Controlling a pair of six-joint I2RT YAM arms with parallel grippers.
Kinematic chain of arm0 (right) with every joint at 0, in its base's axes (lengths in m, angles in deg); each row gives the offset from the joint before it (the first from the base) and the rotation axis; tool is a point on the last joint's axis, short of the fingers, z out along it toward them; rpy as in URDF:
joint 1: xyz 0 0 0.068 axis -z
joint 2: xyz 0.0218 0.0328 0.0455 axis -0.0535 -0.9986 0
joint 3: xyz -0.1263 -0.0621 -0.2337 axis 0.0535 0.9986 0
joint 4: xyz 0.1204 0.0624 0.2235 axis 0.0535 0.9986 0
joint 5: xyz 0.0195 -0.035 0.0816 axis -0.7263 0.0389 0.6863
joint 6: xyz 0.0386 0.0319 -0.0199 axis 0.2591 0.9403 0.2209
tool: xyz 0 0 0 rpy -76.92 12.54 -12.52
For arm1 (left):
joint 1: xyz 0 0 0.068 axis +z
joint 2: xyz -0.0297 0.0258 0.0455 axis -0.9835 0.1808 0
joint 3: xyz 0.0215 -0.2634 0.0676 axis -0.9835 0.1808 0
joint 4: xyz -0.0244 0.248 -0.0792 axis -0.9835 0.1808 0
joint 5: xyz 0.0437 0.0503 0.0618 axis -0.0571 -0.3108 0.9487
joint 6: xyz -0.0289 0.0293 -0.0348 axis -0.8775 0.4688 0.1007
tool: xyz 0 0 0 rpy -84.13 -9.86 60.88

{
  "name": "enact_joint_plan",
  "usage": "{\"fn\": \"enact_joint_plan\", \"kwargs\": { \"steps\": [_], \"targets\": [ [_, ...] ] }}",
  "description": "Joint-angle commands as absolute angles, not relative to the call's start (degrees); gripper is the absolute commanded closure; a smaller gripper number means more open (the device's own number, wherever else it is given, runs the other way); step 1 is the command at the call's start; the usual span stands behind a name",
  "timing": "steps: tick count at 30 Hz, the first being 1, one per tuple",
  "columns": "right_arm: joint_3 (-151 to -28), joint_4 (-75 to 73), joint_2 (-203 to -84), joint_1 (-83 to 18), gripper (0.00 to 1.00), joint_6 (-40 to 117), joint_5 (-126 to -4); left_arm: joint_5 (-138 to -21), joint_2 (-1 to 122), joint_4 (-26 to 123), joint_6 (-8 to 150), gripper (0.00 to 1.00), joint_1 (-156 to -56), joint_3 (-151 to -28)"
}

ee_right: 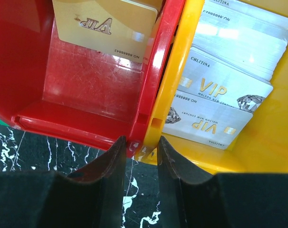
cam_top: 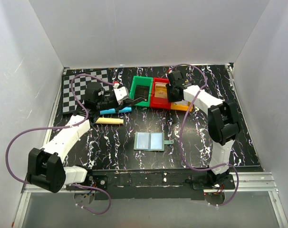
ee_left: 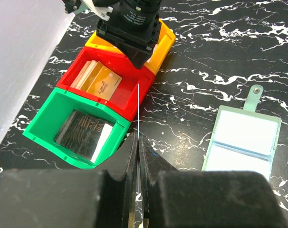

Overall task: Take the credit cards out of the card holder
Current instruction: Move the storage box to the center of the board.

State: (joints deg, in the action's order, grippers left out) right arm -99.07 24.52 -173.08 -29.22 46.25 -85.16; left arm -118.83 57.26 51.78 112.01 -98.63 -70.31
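The card holder [cam_top: 149,141] lies open and flat mid-table, its two pale-blue panels [ee_left: 244,142] facing up and its tab to the right. My left gripper [cam_top: 133,101] [ee_left: 138,135] hovers by the green bin's near corner. It is shut on a thin credit card [ee_left: 139,109], seen edge-on and sticking out past the tips. My right gripper [cam_top: 173,96] [ee_right: 140,142] is closed on the joined walls of the red bin [ee_right: 77,118] and orange bin [ee_right: 258,156]. Both walls sit between its fingers.
A dark card [ee_left: 82,130] lies in the green bin [cam_top: 137,101]. A gold card [ee_right: 106,23] rests in the red bin, and several silver VIP cards [ee_right: 220,90] in the orange bin. A checkerboard [cam_top: 84,90], a blue piece [cam_top: 116,110] and a yellow piece [cam_top: 109,121] lie left.
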Motion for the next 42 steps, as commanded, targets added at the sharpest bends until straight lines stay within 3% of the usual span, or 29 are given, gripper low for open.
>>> {"fn": "enact_joint_plan", "kwargs": {
  "steps": [1,5,28,39,42],
  "targets": [
    [-95.0,25.8,-169.9,-28.4,0.89,41.3,-86.4,-119.8,59.3,53.7,114.0,1.0,-99.8,-73.1],
    [-93.5,25.9,-168.8,-28.4,0.99,39.9,-86.4,-120.5,61.5,54.3,114.1,1.0,-100.7,-74.8],
    [-79.6,25.6,-157.4,-29.1,0.99,29.8,-83.8,-122.7,65.2,54.6,115.2,1.0,-102.3,-77.0],
    [-83.6,32.7,-157.5,-30.5,0.99,31.4,-83.0,-120.1,62.5,57.6,119.2,1.0,-103.1,-73.9],
    [-85.1,34.7,-157.2,-30.5,0.74,34.9,-83.8,-119.8,62.0,57.9,119.3,1.0,-103.1,-73.3]
  ]
}}
